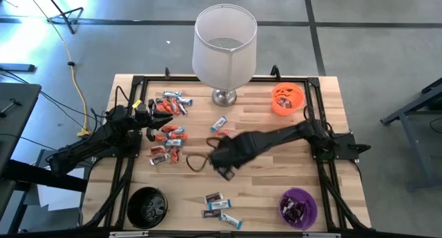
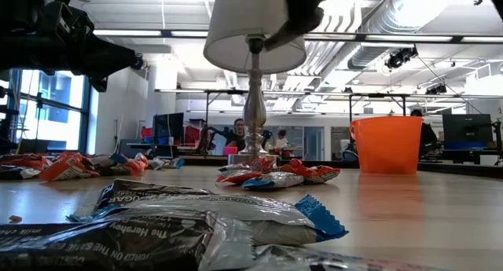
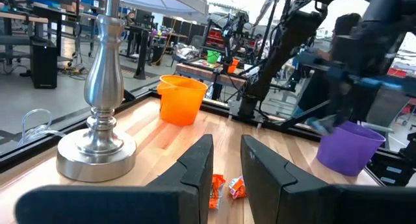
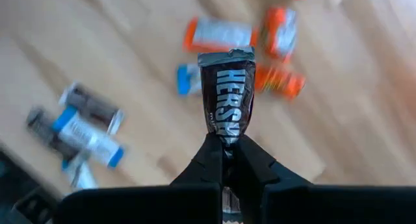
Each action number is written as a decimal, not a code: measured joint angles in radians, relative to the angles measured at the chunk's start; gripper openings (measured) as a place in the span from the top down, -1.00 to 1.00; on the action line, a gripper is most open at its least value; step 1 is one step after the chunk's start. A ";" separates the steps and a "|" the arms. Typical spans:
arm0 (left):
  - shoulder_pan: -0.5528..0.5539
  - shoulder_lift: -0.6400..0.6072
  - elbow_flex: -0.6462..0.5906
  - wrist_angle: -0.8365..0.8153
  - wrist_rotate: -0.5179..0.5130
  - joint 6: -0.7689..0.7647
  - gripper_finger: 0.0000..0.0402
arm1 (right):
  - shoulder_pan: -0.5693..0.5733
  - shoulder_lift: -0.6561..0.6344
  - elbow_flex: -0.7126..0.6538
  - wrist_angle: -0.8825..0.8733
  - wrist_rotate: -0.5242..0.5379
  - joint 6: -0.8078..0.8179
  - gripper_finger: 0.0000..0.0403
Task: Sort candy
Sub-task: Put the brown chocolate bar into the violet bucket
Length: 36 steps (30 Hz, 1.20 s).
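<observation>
Wrapped candy bars lie flat on the wooden table in loose groups: one at the left (image 1: 168,136), one at the far left (image 1: 173,103), and one by the near edge (image 1: 219,206). My right gripper (image 4: 227,145) hovers above the table's middle (image 1: 222,161), pointing down, shut on a dark brown candy bar (image 4: 226,87). At the table's left, my left gripper (image 1: 164,121) points level, its fingers (image 3: 195,165) a little apart with nothing between them. My right gripper pinches the dark brown bar by one end of its wrapper (image 4: 226,134) between its two fingers. The fingers come from above, pointing down, in line with the bar's length. The bar hangs below them, clear of the table, its crimped free end (image 4: 225,55) lowest.
A table lamp with a white shade (image 1: 222,45) and a silver foot (image 3: 97,146) stands at the far middle. An orange bowl (image 1: 286,98) sits at the far right, a purple bowl (image 1: 298,207) with candy at the near right, and a black bowl (image 1: 147,207) at the near left.
</observation>
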 joint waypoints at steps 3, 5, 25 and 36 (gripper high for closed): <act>0.000 0.000 0.000 0.000 0.000 0.000 0.68 | 0.052 -0.005 -0.026 0.001 -0.036 0.081 0.98; 0.000 0.000 0.000 0.000 0.000 0.000 0.68 | 0.087 -0.004 -0.041 0.003 -0.074 0.129 0.98; 0.000 0.000 0.000 0.000 0.000 0.000 0.68 | 0.445 -0.006 -0.101 0.003 -0.291 0.535 0.98; 0.000 0.000 0.000 0.000 0.000 0.000 0.68 | 0.535 -0.072 -0.101 0.002 -0.082 0.488 0.98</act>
